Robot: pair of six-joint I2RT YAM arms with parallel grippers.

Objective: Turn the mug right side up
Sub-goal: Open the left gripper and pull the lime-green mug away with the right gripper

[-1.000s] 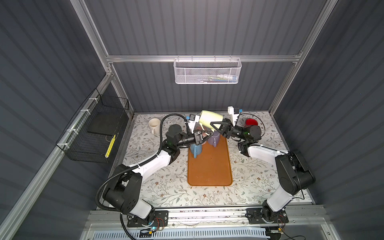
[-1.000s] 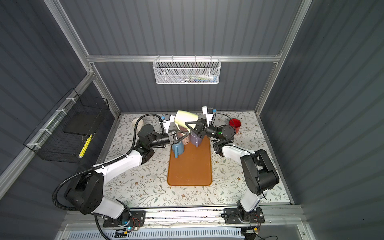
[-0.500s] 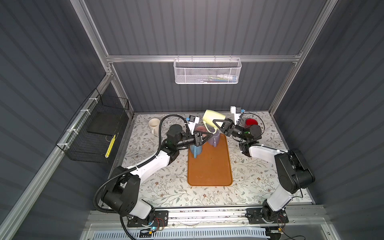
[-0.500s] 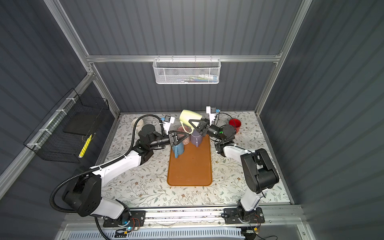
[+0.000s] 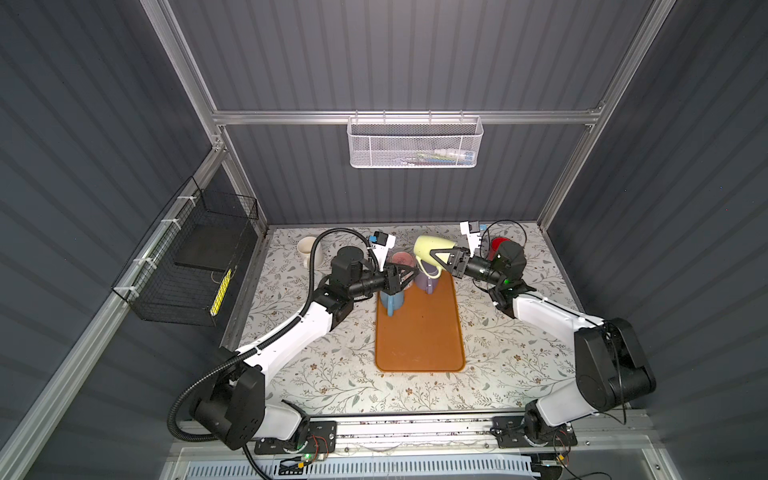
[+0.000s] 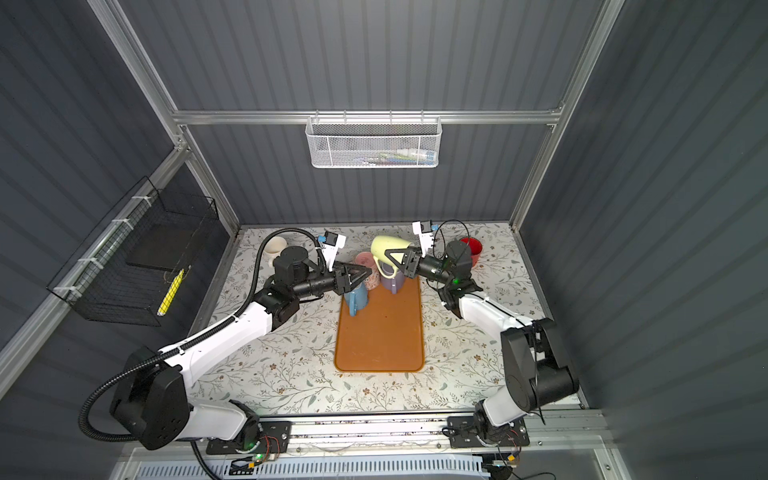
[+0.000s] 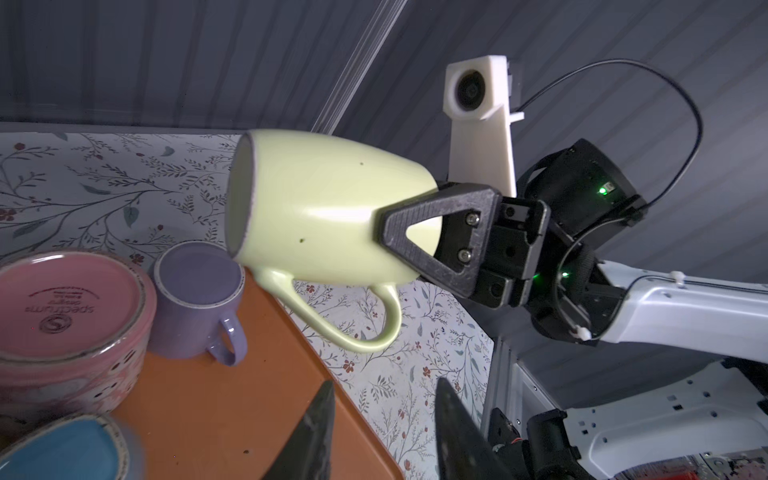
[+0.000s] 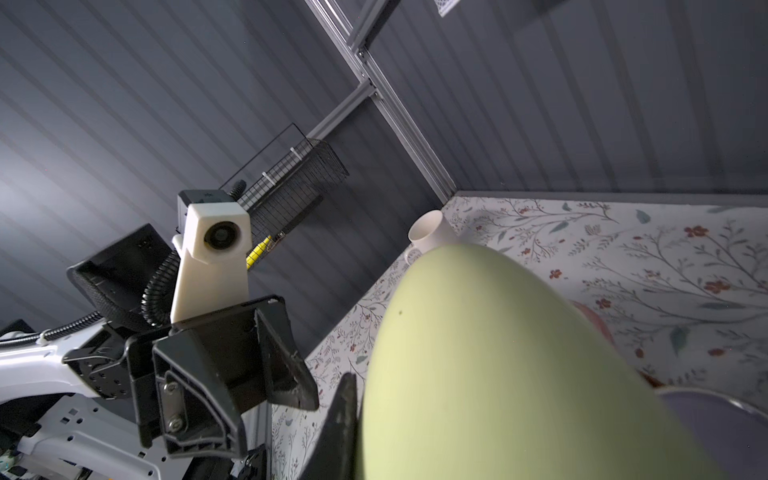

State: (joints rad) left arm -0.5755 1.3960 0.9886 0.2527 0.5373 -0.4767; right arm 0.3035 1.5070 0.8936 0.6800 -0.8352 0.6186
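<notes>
A pale yellow mug (image 5: 428,246) (image 6: 385,245) hangs in the air on its side above the back end of the orange tray (image 5: 419,336). Its base points toward the left arm and its handle hangs down, as the left wrist view shows (image 7: 324,208). My right gripper (image 5: 435,256) (image 6: 391,254) is shut on the mug's wall at its mouth end. In the right wrist view the mug (image 8: 498,374) hides all but one finger (image 8: 338,428). My left gripper (image 5: 410,272) (image 6: 366,272) (image 7: 384,382) stands open and empty, just short of the mug, above a blue mug (image 5: 390,301).
On the tray's back end stand an upturned purple mug (image 5: 428,282) (image 7: 195,299), an upturned pink bowl (image 5: 401,259) (image 7: 70,316) and the blue mug. A cream cup (image 5: 307,247) sits back left, a red cup (image 5: 496,245) back right. A wire basket (image 5: 195,257) hangs on the left wall.
The left jaws have widened and stand apart from the mug. The right gripper has carried the mug slightly to the right, still on its side.
</notes>
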